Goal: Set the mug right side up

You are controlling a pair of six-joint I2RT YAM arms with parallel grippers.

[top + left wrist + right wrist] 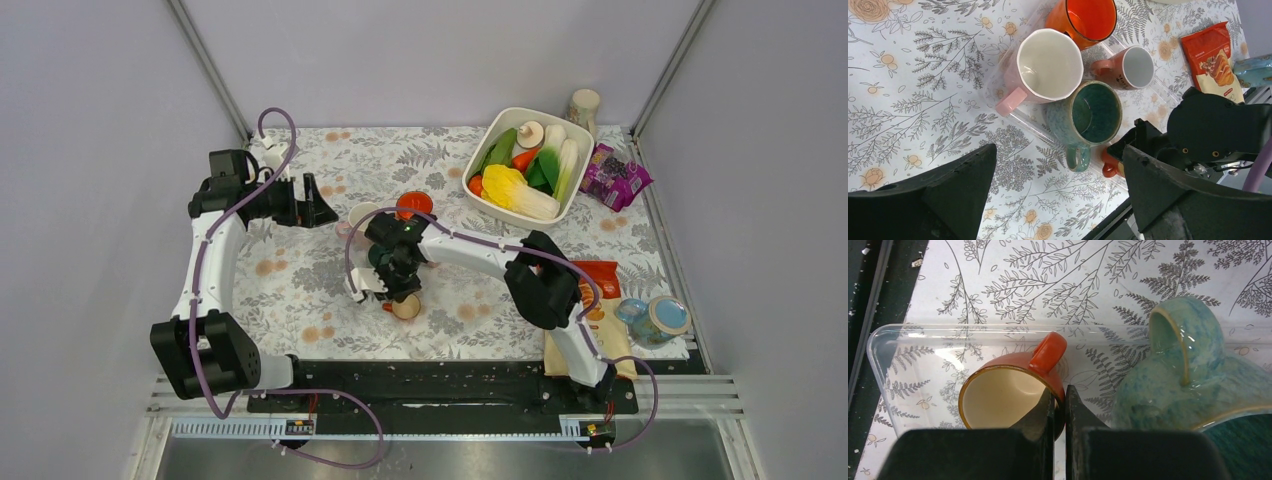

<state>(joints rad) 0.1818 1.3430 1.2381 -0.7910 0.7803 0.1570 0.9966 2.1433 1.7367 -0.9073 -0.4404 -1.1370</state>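
Observation:
A small red mug [998,400] with a cream inside sits tilted in a clear tray [883,340], its mouth towards the right wrist camera and its handle pointing away. My right gripper [1058,395] is shut on the mug's wall near the handle, one finger inside and one outside. From above, the mug [406,307] shows just below the right gripper [398,285]. My left gripper [318,205] stands open at the back left, apart from the mugs; between its fingers lies only tablecloth [1059,150]. The red mug's handle [1108,167] peeks out beside the right arm.
Upright in the tray stand a teal mug [1095,112], a pink mug [1048,65], an orange mug [1088,20] and a small pinkish mug [1133,67]. A white bin of vegetables [520,165], a purple bag [615,175], a snack packet [600,290] and a jar [655,318] lie to the right.

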